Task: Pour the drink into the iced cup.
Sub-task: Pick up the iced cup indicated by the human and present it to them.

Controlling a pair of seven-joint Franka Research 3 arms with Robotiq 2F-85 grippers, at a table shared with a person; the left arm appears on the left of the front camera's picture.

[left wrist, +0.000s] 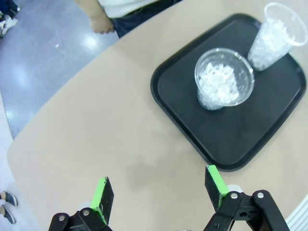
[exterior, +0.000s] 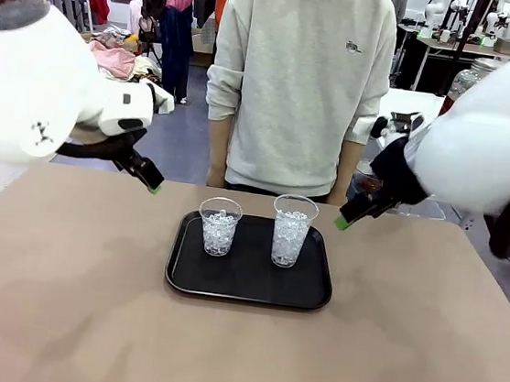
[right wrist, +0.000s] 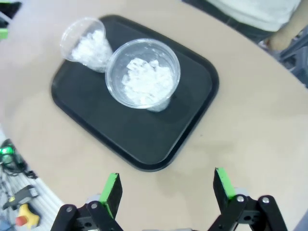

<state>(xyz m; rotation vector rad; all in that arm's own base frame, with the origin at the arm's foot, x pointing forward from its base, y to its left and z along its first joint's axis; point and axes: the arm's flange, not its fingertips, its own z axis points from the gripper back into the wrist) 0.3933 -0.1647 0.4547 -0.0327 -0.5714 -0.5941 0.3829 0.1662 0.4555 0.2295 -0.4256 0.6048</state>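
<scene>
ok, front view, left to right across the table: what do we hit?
left gripper → shorter iced cup → taller iced cup → right gripper. Black tray spans both cups, so it is left unordered.

Tray [exterior: 180, 279]: we see black plastic, smooth, faintly glossy.
Shorter cup [exterior: 219, 227] and taller cup [exterior: 292, 230]: thin clear plastic to our eyes.
Ice [left wrist: 219, 82]: frosty white, rough.
Table [exterior: 58, 298]: matt tan top, smooth.
Sweatshirt [exterior: 295, 85]: soft pale grey cloth, we'd say.
Arm shell [exterior: 28, 82]: glossy white plastic.
</scene>
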